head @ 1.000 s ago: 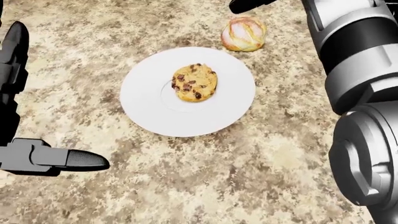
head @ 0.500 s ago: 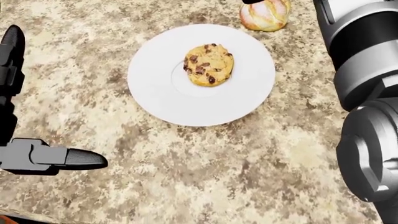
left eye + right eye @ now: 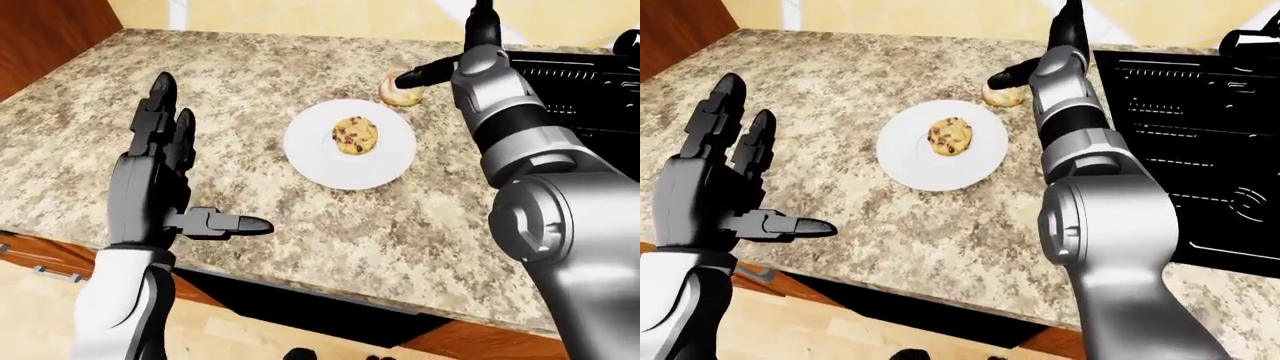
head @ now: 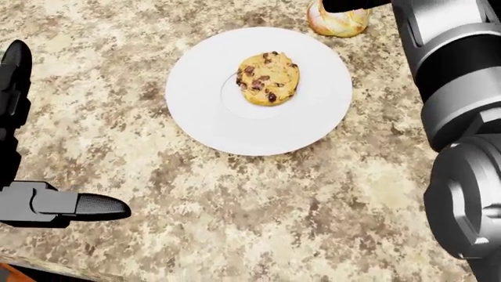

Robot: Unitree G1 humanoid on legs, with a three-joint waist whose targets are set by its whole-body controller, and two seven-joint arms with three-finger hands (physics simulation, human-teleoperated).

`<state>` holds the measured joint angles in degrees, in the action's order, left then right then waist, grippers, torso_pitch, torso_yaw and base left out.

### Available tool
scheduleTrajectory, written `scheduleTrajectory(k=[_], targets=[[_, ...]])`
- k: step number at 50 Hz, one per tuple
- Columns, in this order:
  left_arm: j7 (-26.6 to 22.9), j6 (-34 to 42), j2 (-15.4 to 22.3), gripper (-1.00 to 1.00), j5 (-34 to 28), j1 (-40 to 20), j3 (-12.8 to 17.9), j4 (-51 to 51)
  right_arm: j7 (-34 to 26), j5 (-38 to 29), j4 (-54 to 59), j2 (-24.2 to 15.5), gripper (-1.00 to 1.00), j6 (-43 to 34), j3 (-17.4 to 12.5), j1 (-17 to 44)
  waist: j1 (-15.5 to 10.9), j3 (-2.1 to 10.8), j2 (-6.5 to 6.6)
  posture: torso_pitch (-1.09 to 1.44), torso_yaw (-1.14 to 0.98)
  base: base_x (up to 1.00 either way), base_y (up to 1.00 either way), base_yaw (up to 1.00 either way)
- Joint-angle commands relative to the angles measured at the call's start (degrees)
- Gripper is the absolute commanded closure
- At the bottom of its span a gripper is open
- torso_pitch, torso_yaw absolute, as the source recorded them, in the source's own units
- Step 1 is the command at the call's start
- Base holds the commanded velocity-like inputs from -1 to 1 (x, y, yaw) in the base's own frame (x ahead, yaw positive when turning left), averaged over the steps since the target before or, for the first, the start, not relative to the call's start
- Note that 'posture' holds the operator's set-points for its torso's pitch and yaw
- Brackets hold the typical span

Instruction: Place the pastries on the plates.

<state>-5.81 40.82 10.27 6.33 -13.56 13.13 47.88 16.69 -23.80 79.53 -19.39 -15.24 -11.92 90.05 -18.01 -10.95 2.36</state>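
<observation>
Chocolate-chip cookie (image 4: 268,78) centred on white plate (image 4: 205,111), granite counter (image 4: 258,217). Second pastry (image 4: 338,20) off plate, near its top-right rim — right hand (image 3: 455,54) open above it. Left hand (image 3: 160,176) open, well apart — black stove (image 3: 1190,135) at right

Bright, even light w/ no clear source; all 3 views sharp, no blur or edge distortion. Surface (image 4: 235,205) shows almost no cast shadows. Soft highlights on the right arm's (image 4: 458,88) grey shells.
</observation>
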Motion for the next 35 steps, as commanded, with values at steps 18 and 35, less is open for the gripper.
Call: scheduleTrajectory(k=[18, 35], targets=[[-0.8, -1.0, 0.7, -1.00, -1.2, -1.4, 0.7, 1.9, 5.8, 2.3, -2.3, -0.8, -1.00, 3.5, -1.0, 2.6, 0.2, -2.58, -0.18, 0.43, 0.27, 0.00, 0.00, 0.00], [-1.0, -1.6, 0.5, -1.00, -1.2, -0.3, 1.6, 2.2, 10.9, 5.5, -2.2, -0.7, -1.00, 4.7, -2.1, 2.5, 0.3, -7.01, -0.89, 0.52, 0.27, 0.00, 0.00, 0.00]])
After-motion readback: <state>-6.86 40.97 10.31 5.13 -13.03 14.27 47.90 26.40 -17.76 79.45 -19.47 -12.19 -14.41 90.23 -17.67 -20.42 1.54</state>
